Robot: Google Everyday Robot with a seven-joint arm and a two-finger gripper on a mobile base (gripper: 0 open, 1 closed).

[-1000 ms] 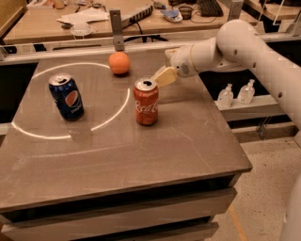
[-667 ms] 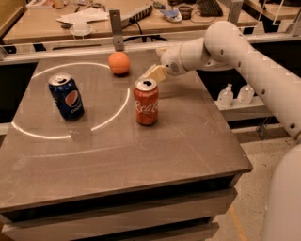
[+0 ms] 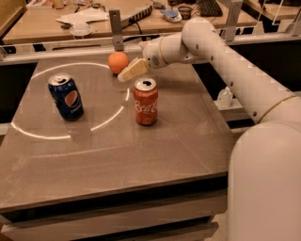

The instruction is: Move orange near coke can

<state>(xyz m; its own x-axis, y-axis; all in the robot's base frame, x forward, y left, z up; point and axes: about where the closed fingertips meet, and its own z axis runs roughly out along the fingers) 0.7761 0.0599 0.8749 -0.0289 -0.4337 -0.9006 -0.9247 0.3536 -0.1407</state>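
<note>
Orange [image 3: 118, 62] just beside the gripper [image 3: 126, 74], on the picture's left of it, at the back of the bench [image 3: 178, 141]; contact between the two not clear. Gripper cream-coloured, slanting down and toward the picture's left from a white wrist, tip low by the orange's near right side. Open or closed: fully open. Just in front of the gripper and below it in the picture, coke can [image 3: 146, 101], upright, red with white script, silver top showing; apart from the gripper, near the orange but not touching it. Behind the gripper, white arm [image 3: 225, 61] extending from the picture's right, with a thick segment filling the lower right corner. Farther toward the picture's left, well apart from the coke can, dark blue Pepsi can [image 3: 66, 96], also upright. On the bench top, thin bright ring of light [image 3: 106, 120] curving around the Pepsi can, passing between the two cans and close by the orange. Bench grey-brown and flat. Beyond its back edge, grey upright post [image 3: 115, 23] right behind the orange, then a wooden desk [image 3: 42, 26] with papers [image 3: 84, 15] and a keyboard [image 3: 209, 7].
</note>
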